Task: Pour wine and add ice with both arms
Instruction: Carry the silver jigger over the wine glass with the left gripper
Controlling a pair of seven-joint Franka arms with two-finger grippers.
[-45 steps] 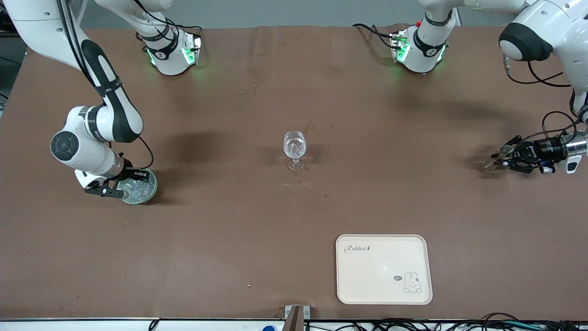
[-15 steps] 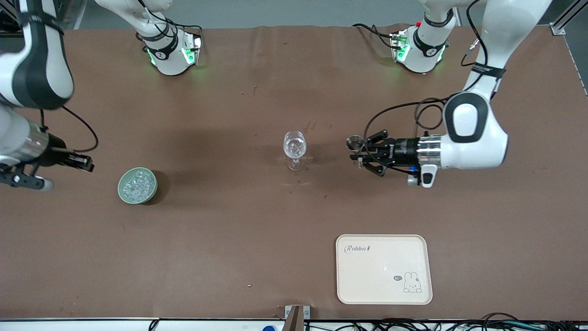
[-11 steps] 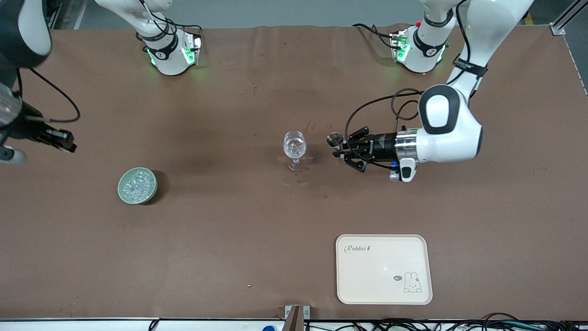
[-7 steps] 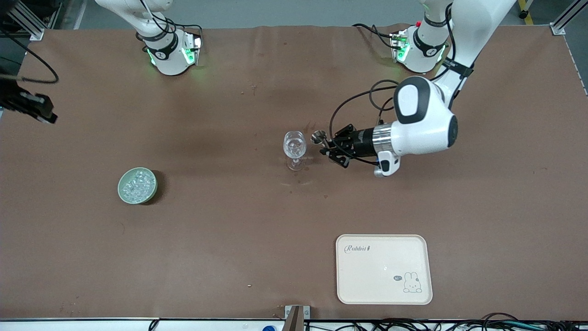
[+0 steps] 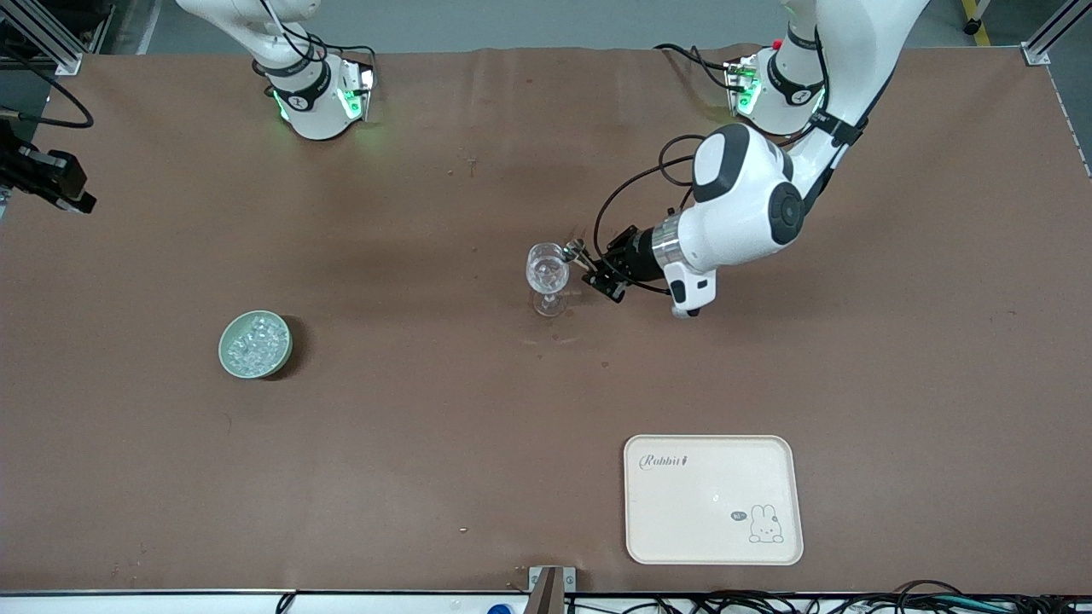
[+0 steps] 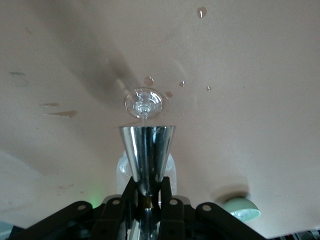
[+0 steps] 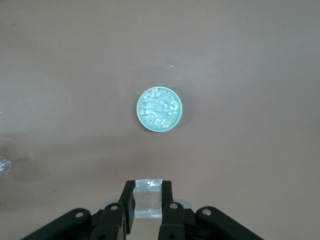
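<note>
The ice (image 7: 159, 109) lies mostly as a heap of small clear cubes in a round green bowl (image 5: 255, 344) that stands on the brown table (image 5: 426, 426) toward the right arm's end, and one more ice cube (image 7: 148, 199) is pinched between the fingers of the right gripper (image 7: 148, 205), high in the air over the table's edge at that end. This held cube has no clear long axis; its flat faces lie against the two finger pads, and the bowl sits directly under the gripper's view, well apart from it. The right gripper in the front view (image 5: 51, 181) shows only as a dark block at the border. The left gripper (image 6: 147, 197) is closed on the narrow waist of a metal jigger (image 6: 147, 152), a shiny double cone. The long axis of the jigger runs straight out from the fingers, and its wide mouth points away from the gripper toward the wine glass (image 5: 547, 273). The mouth is just beside the rim of the glass, which stands upright near the middle of the table. In the left wrist view the foot of the glass (image 6: 143, 102) shows just past the jigger's mouth. A cream tray (image 5: 713, 499) with a rabbit drawing lies nearer to the front camera than the glass, well apart from both grippers.
</note>
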